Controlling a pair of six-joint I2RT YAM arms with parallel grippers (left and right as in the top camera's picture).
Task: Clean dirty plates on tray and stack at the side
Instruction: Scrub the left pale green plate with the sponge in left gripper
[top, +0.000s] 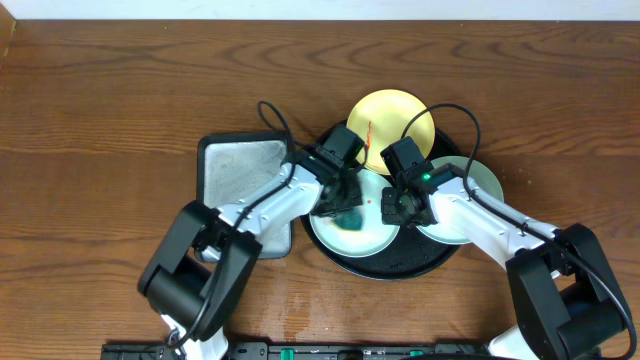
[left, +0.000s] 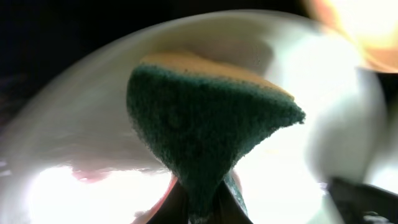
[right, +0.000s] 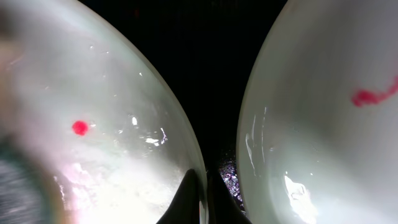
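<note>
The round black tray (top: 400, 266) holds three plates. The pale yellow plate (top: 395, 115) at the back has a red smear. A mint plate (top: 352, 238) lies at the tray's front middle. My left gripper (top: 345, 205) is shut on a green and yellow sponge (left: 205, 124) and holds it against this plate (left: 74, 155). My right gripper (top: 392, 208) is shut on the right rim of the same plate (right: 93, 93), which has a red dot. The second mint plate (top: 482, 185), partly under my right arm, shows a red smear in the right wrist view (right: 323, 124).
A rectangular dark-rimmed tray (top: 243, 170) with a whitish inside lies left of the round tray, under my left arm. Brown wooden table (top: 100, 120) lies all around. The black tray floor (right: 217, 74) shows between the two mint plates.
</note>
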